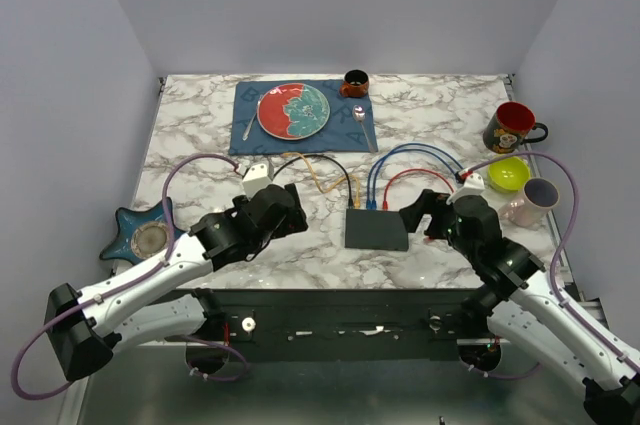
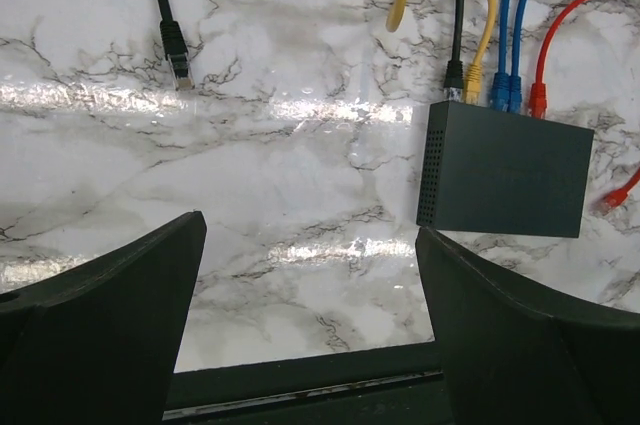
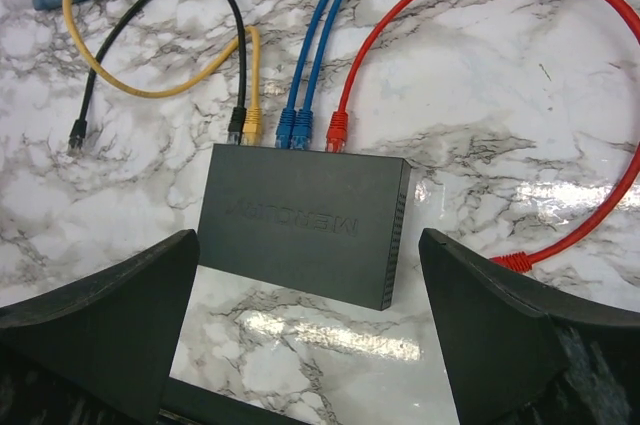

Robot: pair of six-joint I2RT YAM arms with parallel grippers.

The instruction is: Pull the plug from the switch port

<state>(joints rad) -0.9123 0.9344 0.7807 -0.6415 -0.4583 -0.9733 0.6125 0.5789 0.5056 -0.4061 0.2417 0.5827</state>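
Five plugs (image 3: 290,128) sit in a row along the far edge of the switch (image 3: 300,220): black, yellow, two blue, red. The switch lies flat near the middle of the counter (image 1: 200,135), a glossy white marble top with grey veins and bright streaks of reflected light. Plain pale walls close it in at the back and on both sides.

The left tool (image 1: 285,210) hovers just left of the switch, jaws spread wide and empty. The right tool (image 1: 425,215) hovers beside the switch's right end, also spread wide and empty.

A blue placemat (image 1: 245,135) at the far edge carries a red and teal plate (image 1: 293,110). A dark mug (image 1: 512,127), a yellow-green bowl (image 1: 508,173) and a pink cup (image 1: 535,200) stand along the right edge. A teal star-shaped dish (image 1: 148,233) sits at the left edge.
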